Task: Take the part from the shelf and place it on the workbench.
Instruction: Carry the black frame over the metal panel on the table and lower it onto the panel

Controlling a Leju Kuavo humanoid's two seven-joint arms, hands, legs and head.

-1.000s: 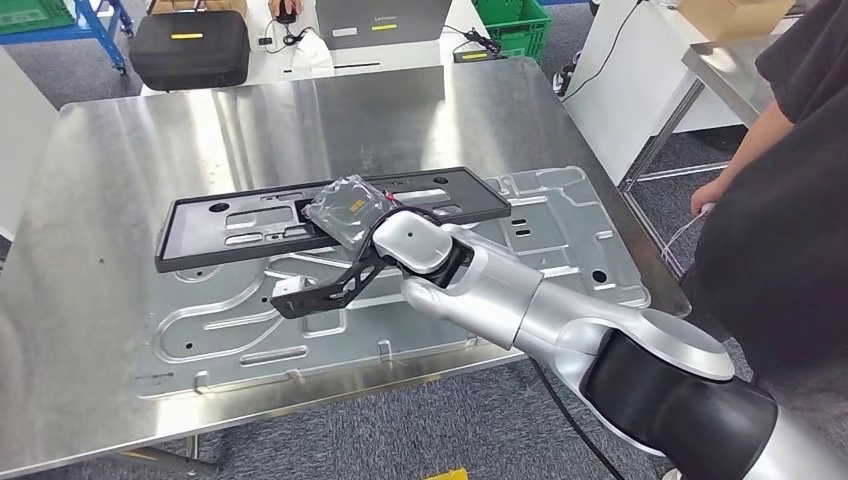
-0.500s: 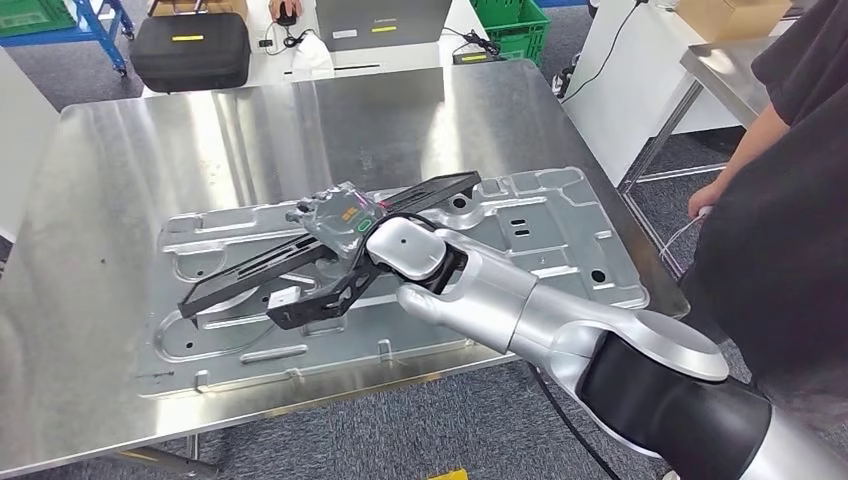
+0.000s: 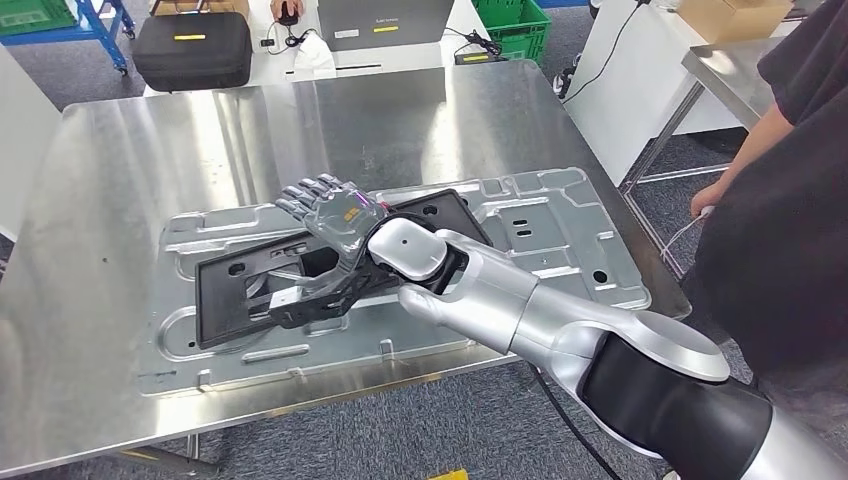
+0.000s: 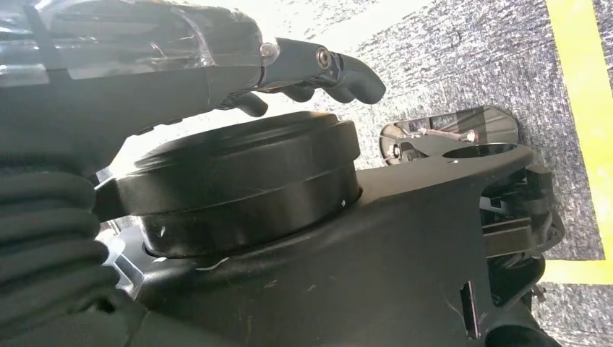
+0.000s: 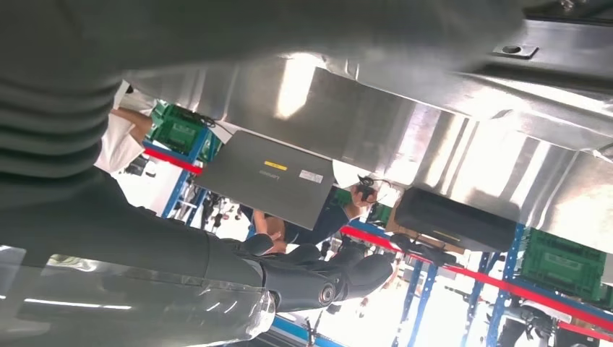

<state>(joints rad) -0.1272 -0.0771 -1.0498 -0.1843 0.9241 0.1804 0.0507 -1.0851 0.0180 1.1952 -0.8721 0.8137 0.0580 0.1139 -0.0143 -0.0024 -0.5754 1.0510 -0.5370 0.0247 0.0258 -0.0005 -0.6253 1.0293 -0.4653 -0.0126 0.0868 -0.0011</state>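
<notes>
Releasing is judged the step in hand: right hand [image 3: 335,215] is seen with fingers spread apart, nothing gripped, hovering over the black part [image 3: 235,290]. Part is laid flat on the stamped metal panel [image 3: 560,235] on the counter [image 3: 120,170]. Hand is best lifted straight up, so the part is not dragged. Left hand [image 4: 311,69] is curled, nothing held.

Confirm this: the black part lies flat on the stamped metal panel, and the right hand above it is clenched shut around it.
Not clenched. In the head view the right hand hovers above the black part with fingers spread, holding nothing. The part does lie flat on the metal panel.
</notes>
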